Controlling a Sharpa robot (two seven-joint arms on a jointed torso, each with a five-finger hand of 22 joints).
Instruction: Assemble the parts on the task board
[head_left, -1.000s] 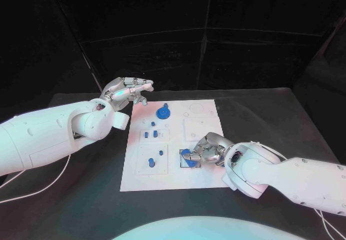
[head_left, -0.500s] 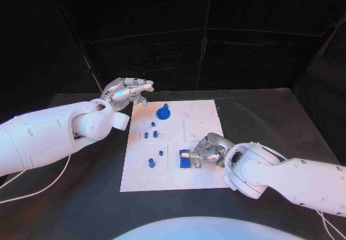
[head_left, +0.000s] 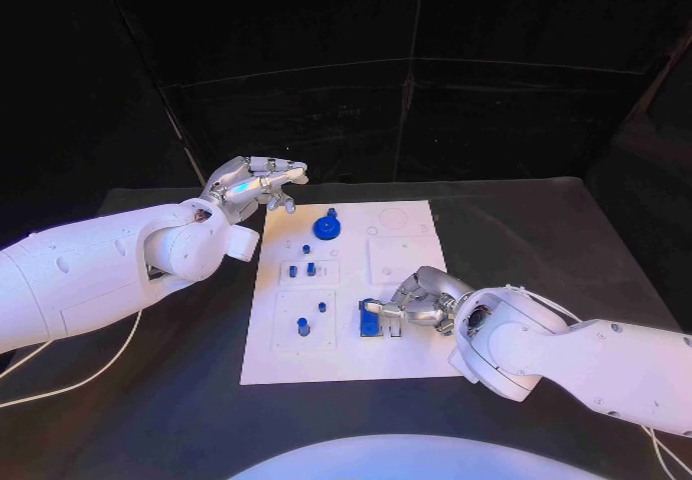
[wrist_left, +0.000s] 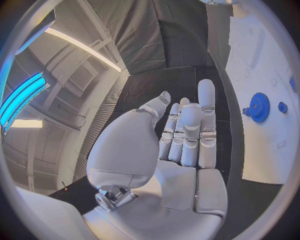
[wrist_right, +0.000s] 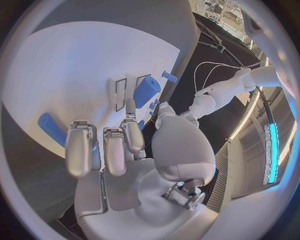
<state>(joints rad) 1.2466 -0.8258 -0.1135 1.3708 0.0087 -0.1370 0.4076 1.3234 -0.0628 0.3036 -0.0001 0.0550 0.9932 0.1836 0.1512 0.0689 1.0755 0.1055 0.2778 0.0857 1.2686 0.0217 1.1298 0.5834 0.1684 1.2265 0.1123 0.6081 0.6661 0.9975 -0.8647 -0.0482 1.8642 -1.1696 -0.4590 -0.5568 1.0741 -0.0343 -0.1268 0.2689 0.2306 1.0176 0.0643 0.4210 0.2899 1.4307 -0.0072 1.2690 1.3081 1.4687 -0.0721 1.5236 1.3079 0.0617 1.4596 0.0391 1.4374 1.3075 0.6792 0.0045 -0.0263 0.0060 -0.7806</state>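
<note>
— While looking down from the head camera, report on surface and surroundings.

— Black table (head_left: 548, 230), matt and level. Closed off behind by a black curtain (head_left: 433, 100) hanging in panels. White cable (head_left: 104, 368) trailing over the table's near left.

— And the task board?

— Task board (head_left: 335, 365) lying flat at mid-table, long side running away from the robot. Blue gear (head_left: 329, 227) standing near the far end. Small blue pegs (head_left: 302, 325) upright in the left-hand recesses. Blue block (head_left: 371, 322) seated in a recess toward the near right.

— Right hand?

— Right hand (head_left: 414, 300) over the board, just beside the blue block. Fingers bent but apart, grasping nothing in the right wrist view. Contact between fingertips and block: cannot tell.

— Left hand?

— Left hand (head_left: 257, 184) raised beyond the board's far left corner, above the table. Palm bare, fingers nearly straight, released; well apart from every part.
</note>
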